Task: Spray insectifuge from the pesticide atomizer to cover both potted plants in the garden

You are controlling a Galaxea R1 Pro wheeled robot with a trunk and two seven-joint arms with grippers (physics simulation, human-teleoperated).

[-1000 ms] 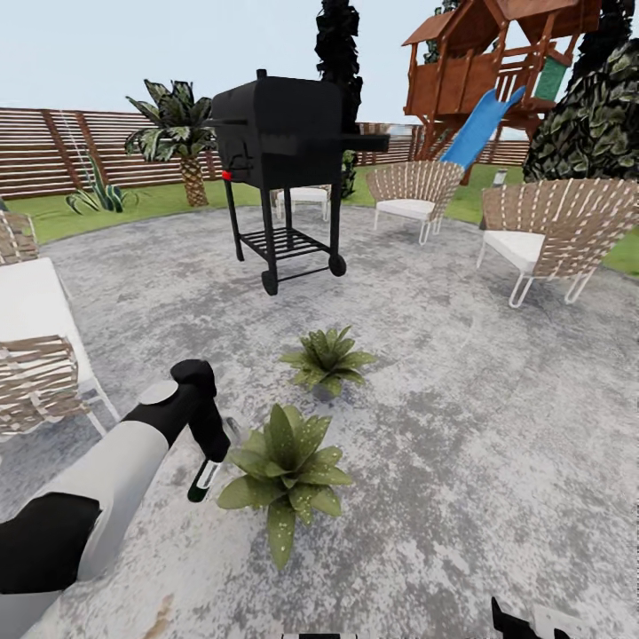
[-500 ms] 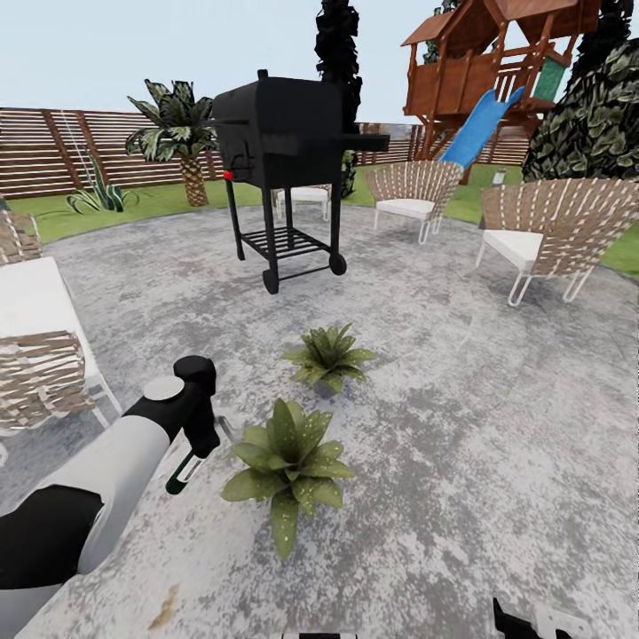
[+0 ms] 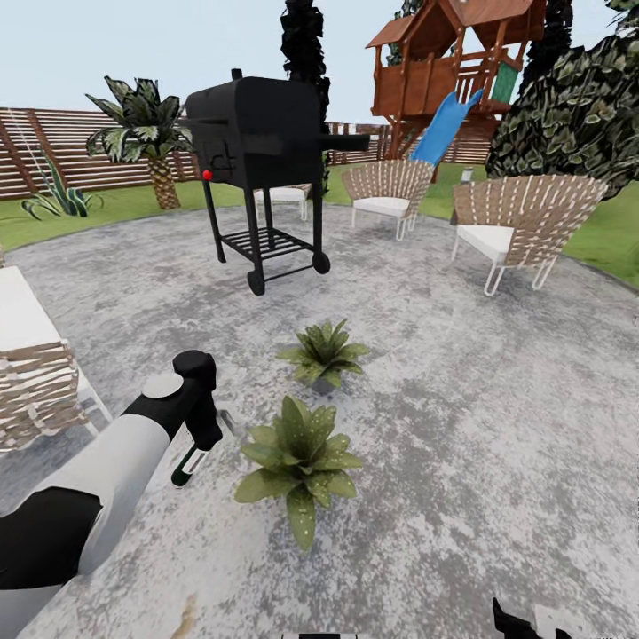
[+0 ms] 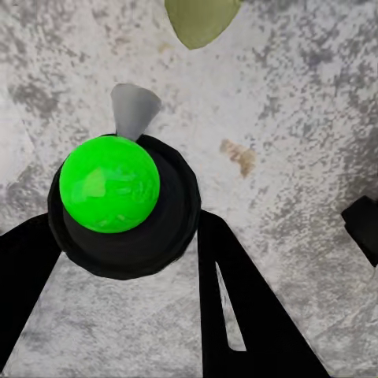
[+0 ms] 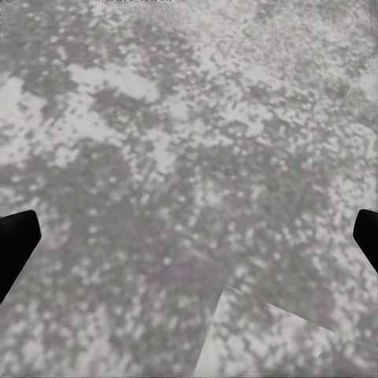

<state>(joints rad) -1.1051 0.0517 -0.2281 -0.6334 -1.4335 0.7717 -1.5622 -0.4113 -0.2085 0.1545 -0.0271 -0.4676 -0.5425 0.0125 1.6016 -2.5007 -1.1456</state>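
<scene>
Now, from the head camera, my left gripper is closed around the pesticide atomizer, which hangs from it as a slim dark-green bottle, long axis tilted down toward the paving. The near potted plant sits just beside the gripper on its inboard side, about level with it; the far potted plant lies beyond that one, further out from the hand and toward the black grill. That is the relation I judge the next move to turn on: the bottle's head must point sideways at the near rosette, not down at the ground. The left arm is plainly the nearer one; of the right arm I see only a dark bit at the lower edge of the frame.

In the left wrist camera, I look straight down the atomizer: a bright green round end within a black collar, a small grey cone beside it, and a dark finger on either side, closed against it. A single leaf tip of the near plant shows just ahead of the bottle over bare paving.

In the right wrist camera, the right gripper's two dark fingertips sit wide apart at the frame's edges, with nothing between them but mottled paving.

Against the earlier head frames, the background has slid leftward, so the camera has turned; the gripper and bottle sit a little further from the near plant than a second ago.
</scene>
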